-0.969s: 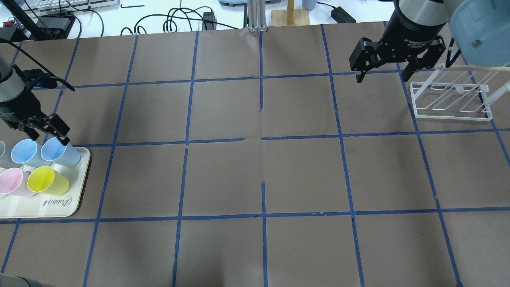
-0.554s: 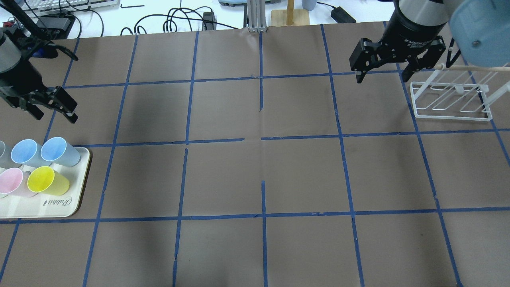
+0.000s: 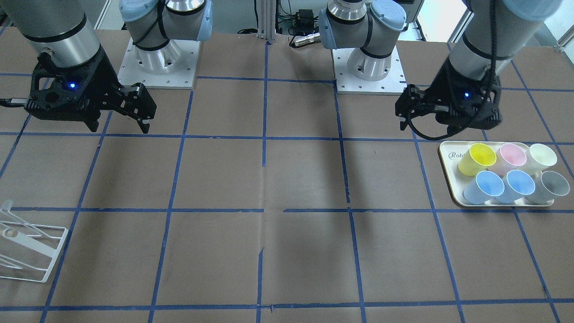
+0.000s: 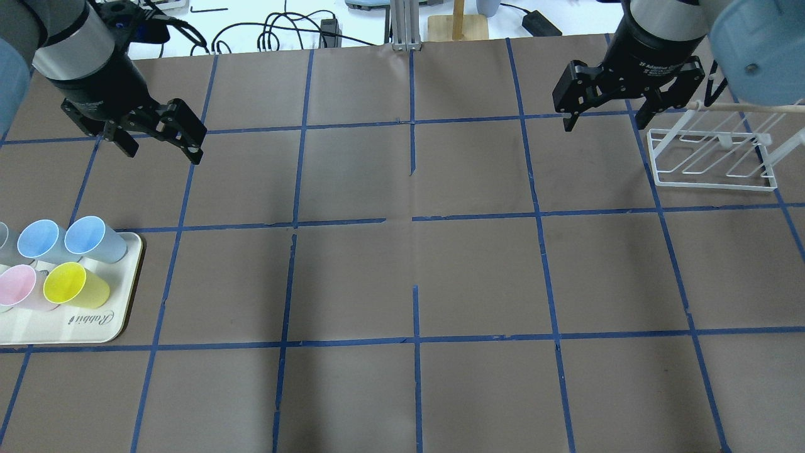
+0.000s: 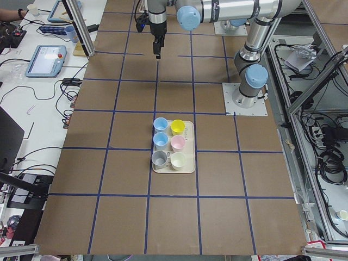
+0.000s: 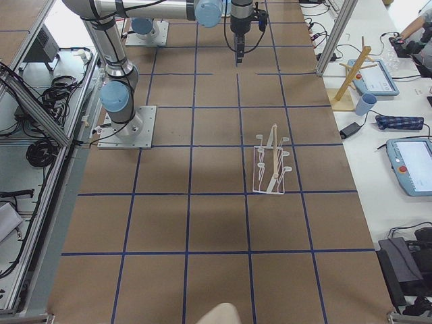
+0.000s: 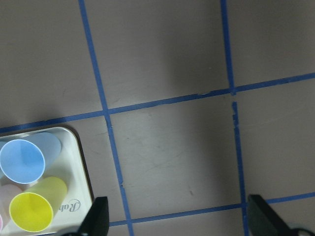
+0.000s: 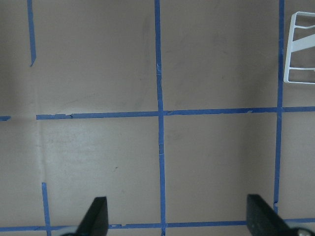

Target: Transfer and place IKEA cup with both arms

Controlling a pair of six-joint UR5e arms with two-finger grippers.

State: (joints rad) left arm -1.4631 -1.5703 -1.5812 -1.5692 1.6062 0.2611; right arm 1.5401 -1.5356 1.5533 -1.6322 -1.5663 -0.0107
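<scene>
Two pale blue cups stand side by side at the far edge of a cream tray (image 4: 82, 324) at the table's left end. The IKEA cup (image 4: 94, 239) is the one nearer the table's middle; it also shows in the front view (image 3: 486, 186) and the left wrist view (image 7: 27, 160). The other blue cup (image 4: 39, 240) stands beside it. My left gripper (image 4: 163, 151) is open and empty, hanging high above the table beyond the tray, towards the middle. My right gripper (image 4: 604, 124) is open and empty, high at the far right.
The tray also holds a yellow cup (image 4: 72, 284), a pink cup (image 4: 19, 286), a grey cup (image 3: 549, 186) and a pale cream cup (image 3: 542, 156). A white wire rack (image 4: 714, 160) stands at the far right, next to my right gripper. Brown paper with blue tape lines covers the table.
My left gripper has lifted off the IKEA cup's rim and moved up, away and towards the table's middle, empty. The cup stays on the tray. The right arm has not moved.
</scene>
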